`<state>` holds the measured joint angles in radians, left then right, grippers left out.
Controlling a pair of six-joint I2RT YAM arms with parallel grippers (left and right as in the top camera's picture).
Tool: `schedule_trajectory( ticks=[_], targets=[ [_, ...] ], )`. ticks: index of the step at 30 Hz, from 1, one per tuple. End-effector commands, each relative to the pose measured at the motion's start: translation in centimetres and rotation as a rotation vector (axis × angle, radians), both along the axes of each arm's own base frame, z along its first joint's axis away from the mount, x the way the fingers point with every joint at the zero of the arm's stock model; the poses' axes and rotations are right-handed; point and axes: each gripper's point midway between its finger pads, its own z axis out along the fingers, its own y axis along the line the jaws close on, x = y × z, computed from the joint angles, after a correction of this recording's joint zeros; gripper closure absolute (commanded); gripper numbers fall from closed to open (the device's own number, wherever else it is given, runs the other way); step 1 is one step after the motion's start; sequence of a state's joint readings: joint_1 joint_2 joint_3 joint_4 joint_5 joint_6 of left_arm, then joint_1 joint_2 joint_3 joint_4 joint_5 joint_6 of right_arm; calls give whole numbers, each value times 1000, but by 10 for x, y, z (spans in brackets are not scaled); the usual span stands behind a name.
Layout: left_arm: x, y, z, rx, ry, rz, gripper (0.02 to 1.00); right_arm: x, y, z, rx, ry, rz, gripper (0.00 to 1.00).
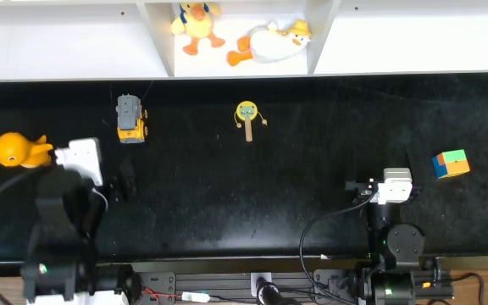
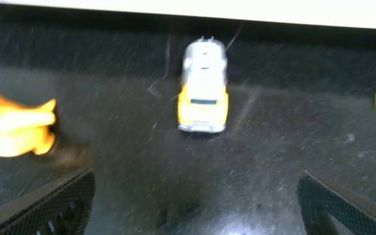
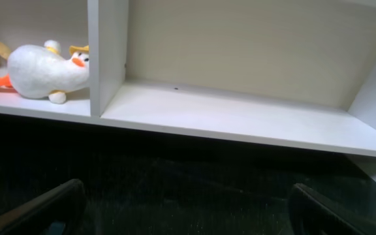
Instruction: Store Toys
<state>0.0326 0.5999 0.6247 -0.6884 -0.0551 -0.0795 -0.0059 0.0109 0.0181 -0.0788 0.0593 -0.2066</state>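
- While the yellow truck [image 2: 203,88] sits on the bench [image 1: 227,195], we see the left end effector [image 2: 196,176] spread wide near it.
- Well apart from the truck, the right end effector [image 3: 187,186] gapes wide.

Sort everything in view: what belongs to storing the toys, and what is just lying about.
For the job: orange duck, toy truck, rattle drum, colour cube, on the table; plush duck, white plush goose, already in the shelf.
Lying about: cables by the arms' bases.
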Motion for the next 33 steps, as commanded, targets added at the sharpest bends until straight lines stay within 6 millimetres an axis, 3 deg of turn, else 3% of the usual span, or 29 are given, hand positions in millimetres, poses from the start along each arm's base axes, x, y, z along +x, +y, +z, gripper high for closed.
schedule_trajectory(
  ticks=[1, 8, 13, 20, 26, 33],
  targets=[
    [19, 9, 8, -37, 101, -15, 23, 0, -1, -4, 0, 2, -7, 5],
    [43, 38, 8, -193, 145, -30, 23, 0, -1, -4, 0, 2, -8, 5],
    [46, 69, -2, -268, 157, 47, 23, 0, -1, -4, 0, 2, -7, 5],
    [36, 98, -15, -206, 215, 170, 20, 0, -1, -4, 0, 2, -7, 7],
    [24, 101, 8, -135, 156, 202, 20, 0, -1, -4, 0, 2, -7, 5],
    [-14, 116, 29, -62, 117, 298, 23, 0, -1, -4, 0, 2, -7, 7]
  ],
)
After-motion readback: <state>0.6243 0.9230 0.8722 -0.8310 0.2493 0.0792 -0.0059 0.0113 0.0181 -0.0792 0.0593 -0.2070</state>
